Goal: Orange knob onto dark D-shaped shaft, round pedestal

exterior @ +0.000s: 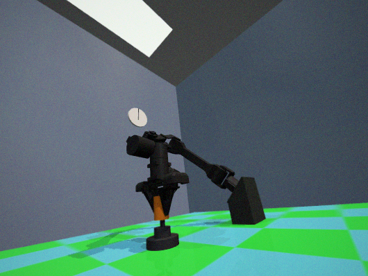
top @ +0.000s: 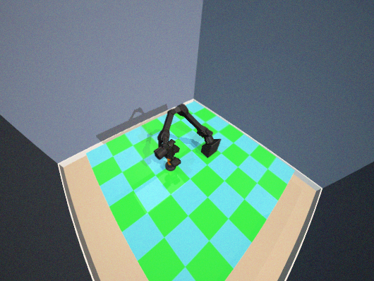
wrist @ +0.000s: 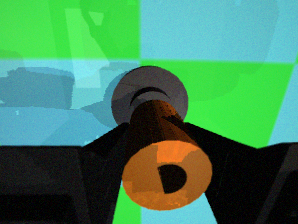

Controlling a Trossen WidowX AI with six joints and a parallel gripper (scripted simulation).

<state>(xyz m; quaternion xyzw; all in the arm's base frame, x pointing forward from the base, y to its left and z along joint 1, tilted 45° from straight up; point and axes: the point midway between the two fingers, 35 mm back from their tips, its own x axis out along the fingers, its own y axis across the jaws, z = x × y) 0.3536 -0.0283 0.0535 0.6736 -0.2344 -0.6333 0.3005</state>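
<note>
The orange knob [top: 169, 162] [exterior: 159, 209] [wrist: 141, 182] is upright between the fingers of my gripper [exterior: 161, 211] [wrist: 155, 128], which is shut on it. The dark round pedestal [exterior: 162, 242] [wrist: 149, 76] stands on the floor directly below. A short length of the dark shaft [exterior: 162, 223] shows between the knob's lower end and the pedestal, so the knob is above the pedestal's top. Whether the shaft's tip is inside the knob is hidden. In the wrist view the knob's D-shaped hole has its flat side towards the left, slightly tilted. The shaft's flat side is hidden.
The arm's dark base block [top: 210, 148] [exterior: 247, 202] stands behind and to the right of the pedestal in the top and exterior views. A low pale rim [top: 72, 159] borders the floor by the walls. A round clock [exterior: 137, 117] hangs on the left wall.
</note>
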